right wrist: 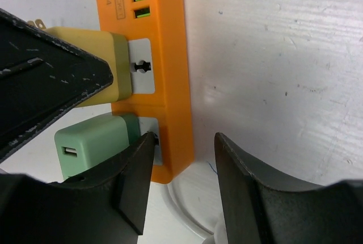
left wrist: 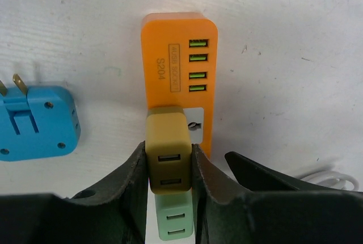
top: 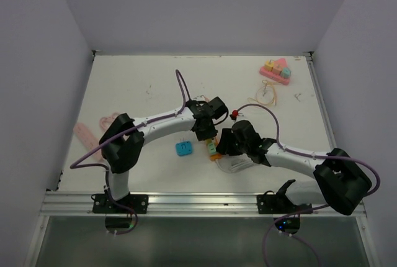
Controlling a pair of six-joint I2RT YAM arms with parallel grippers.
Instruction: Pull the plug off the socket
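An orange socket strip (left wrist: 178, 57) lies flat on the white table, with a yellow plug (left wrist: 168, 147) and a green plug (left wrist: 174, 215) standing in its outlets. My left gripper (left wrist: 168, 148) is shut on the yellow plug, one finger against each side. In the right wrist view, my right gripper (right wrist: 184, 137) straddles the near end of the socket (right wrist: 170, 57). Its left finger touches beside the green plug (right wrist: 91, 142). Its right finger stands apart from the strip, so the jaws are open. From above, both grippers meet over the socket (top: 214, 150).
A blue adapter (top: 183, 148) with bare prongs lies just left of the socket. A white coiled cable (top: 236, 164) lies at the strip's near end. Pink toy blocks (top: 276, 70) and rubber bands (top: 267, 93) lie at the back right. A pink object (top: 93, 131) lies at the left.
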